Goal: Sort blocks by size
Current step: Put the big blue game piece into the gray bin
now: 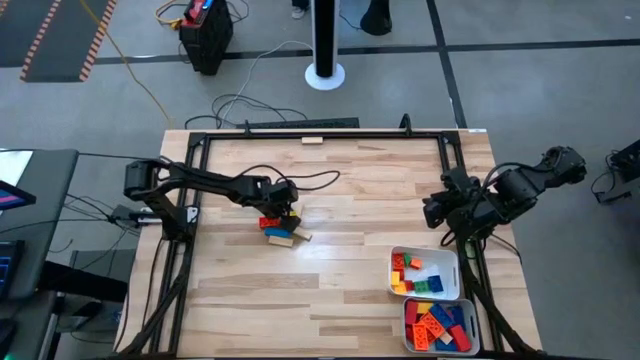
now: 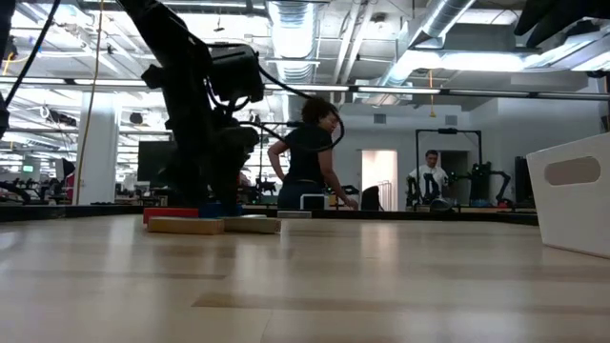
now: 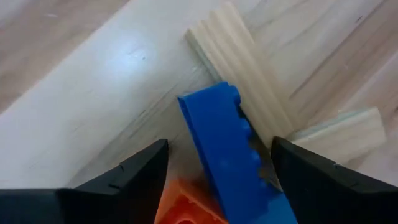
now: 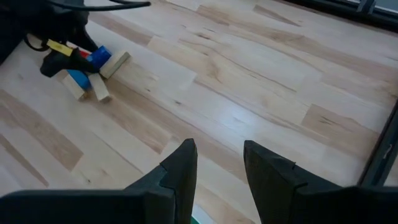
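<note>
A small heap of blocks lies left of the table's middle: a blue studded brick (image 3: 221, 143), a second blue one (image 3: 186, 208) beside it, a red one (image 1: 268, 222) and three tan wooden ones (image 3: 239, 68) (image 3: 339, 134). My left gripper (image 3: 217, 146) points down over the heap, open, with one finger on each side of the blue brick. In the high view it stands at the heap's far side (image 1: 287, 218). My right gripper (image 4: 219, 155) hangs raised near the table's right edge (image 1: 438, 210), open, with nothing between its fingers. My left gripper straddles the blue brick from above, its fingers across the brick's length. One finger (image 3: 305, 177) stands right beside the brick's studded side (image 3: 252, 149); I cannot tell whether it touches. The other finger (image 3: 140, 177) is clear of it.
Two white trays stand at the near right: one (image 1: 425, 250) with short bricks in mixed colours, the other (image 1: 406, 325) with longer ones. A lone tan block (image 1: 313, 140) lies at the far edge. People move in the room behind the table.
</note>
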Tool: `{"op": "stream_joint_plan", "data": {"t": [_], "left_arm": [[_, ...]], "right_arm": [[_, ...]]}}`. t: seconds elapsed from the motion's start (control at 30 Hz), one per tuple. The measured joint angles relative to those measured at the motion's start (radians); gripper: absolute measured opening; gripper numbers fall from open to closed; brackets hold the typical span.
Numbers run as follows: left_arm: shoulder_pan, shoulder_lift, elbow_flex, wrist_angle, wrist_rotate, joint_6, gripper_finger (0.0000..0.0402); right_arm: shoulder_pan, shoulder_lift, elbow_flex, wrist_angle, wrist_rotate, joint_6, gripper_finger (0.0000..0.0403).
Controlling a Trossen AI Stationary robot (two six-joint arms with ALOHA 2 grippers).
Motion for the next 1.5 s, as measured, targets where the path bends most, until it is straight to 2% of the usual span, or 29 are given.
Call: {"op": "stream_joint_plan", "data": {"t": [0.17, 0.4, 0.63, 0.77, 0.9, 1.07, 1.2, 1.37, 1.5], "left_arm": [[0.000, 0.000, 0.000, -0.001, -0.043, 0.058, 0.0226], [0.003, 0.000, 0.000, 0.044, -0.046, 0.080, 0.0083], [0.056, -0.007, 0.040, 0.106, 0.039, 0.095, 0.0080], [0.080, -0.024, 0.114, 0.107, 0.066, 0.142, 0.0080], [0.079, -0.011, 0.227, 0.113, 0.181, 0.190, 0.0080], [0.008, 0.096, 0.384, 0.135, 0.317, 0.200, 0.0080], [-0.063, 0.191, 0.535, 0.203, 0.407, 0.205, 0.0080], [-0.148, 0.315, 0.727, 0.197, 0.446, 0.241, 0.0080], [-0.207, 0.393, 0.846, 0.278, 0.512, 0.237, 0.0080]], "right_arm": [[0.000, 0.000, 0.000, 0.006, 0.000, 0.001, 0.0159], [0.000, 0.000, 0.000, 0.007, 0.000, -0.005, 0.0159], [0.000, 0.000, 0.000, 0.005, 0.000, -0.013, 0.0159], [0.000, 0.000, 0.000, 0.005, 0.000, -0.013, 0.0159], [-0.002, 0.000, 0.000, -0.001, 0.002, -0.017, 0.0159], [-0.024, 0.003, -0.006, -0.019, 0.029, -0.024, 0.0159], [-0.060, 0.005, -0.007, -0.032, 0.028, -0.094, 0.0159], [-0.109, -0.011, -0.007, -0.080, 0.000, -0.133, 0.0146], [-0.135, -0.031, -0.007, -0.080, -0.002, -0.175, 0.0129]]}}
